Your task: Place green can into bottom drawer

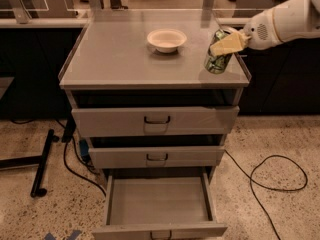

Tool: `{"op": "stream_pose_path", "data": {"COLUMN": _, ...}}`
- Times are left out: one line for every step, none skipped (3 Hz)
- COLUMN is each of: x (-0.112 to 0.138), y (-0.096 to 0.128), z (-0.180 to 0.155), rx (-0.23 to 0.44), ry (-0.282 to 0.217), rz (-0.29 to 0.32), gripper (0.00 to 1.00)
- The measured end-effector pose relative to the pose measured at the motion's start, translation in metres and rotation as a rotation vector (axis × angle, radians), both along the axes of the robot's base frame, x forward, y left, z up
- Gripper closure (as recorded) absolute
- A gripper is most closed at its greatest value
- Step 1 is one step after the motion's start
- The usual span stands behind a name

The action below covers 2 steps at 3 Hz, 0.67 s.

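The green can point(217, 60) is light green with dark mottling and a silver top. It is tilted and held just above the right front corner of the cabinet top point(120, 59). My gripper point(226, 43) reaches in from the right on a white arm and is shut on the green can, its yellowish fingers point(229, 44) across the can's upper half. The bottom drawer point(159, 204) is pulled out below, wide and shallow, with nothing in it. Its black handle point(161, 235) shows at the lower edge.
A white bowl point(166, 39) sits on the cabinet top, left of the can. The two upper drawers point(156, 121) are pushed in. A black cable point(272, 181) loops on the speckled floor at right; a black stand leg point(42, 161) lies at left.
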<state>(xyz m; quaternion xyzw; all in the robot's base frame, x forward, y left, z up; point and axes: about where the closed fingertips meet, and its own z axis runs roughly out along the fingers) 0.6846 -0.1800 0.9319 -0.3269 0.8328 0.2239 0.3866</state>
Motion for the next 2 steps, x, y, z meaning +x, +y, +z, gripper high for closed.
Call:
{"op": "stream_pose_path", "data": {"x": -0.057, "y": -0.018, "z": -0.021, "rx": 0.061, "ry": 0.065, "rz": 0.031, "gripper": 1.0}}
{"op": "stream_pose_path", "data": {"x": -0.102, "y": -0.042, "z": -0.054, "rx": 0.117, "ry": 0.153, "rz": 0.016, "gripper": 1.0}}
